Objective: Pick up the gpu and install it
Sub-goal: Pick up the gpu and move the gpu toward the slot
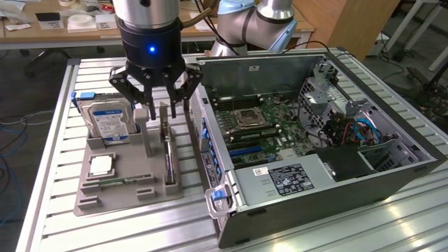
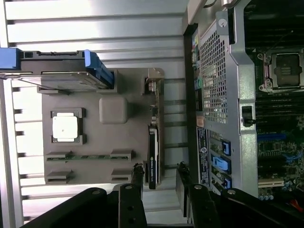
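Note:
The gpu [image 1: 167,143] stands on its long edge in a slot of the grey parts tray [image 1: 126,198], a thin card with a silver bracket at its far end. In the wrist view the gpu [image 2: 154,137] runs lengthwise between the two black fingers [image 2: 137,175]. My gripper [image 1: 162,113] hangs directly over the card's upper edge, open, one finger on each side with a gap to the card. The wrist view puts the gripper [image 2: 160,175] astride the card's near end.
In the same tray are a silver hard drive [image 1: 108,123] with a blue-white label, a processor [image 1: 102,165] and a narrow memory stick [image 1: 115,182]. The open computer case [image 1: 315,131] lies close on the exterior view's right, motherboard [image 1: 263,126] exposed.

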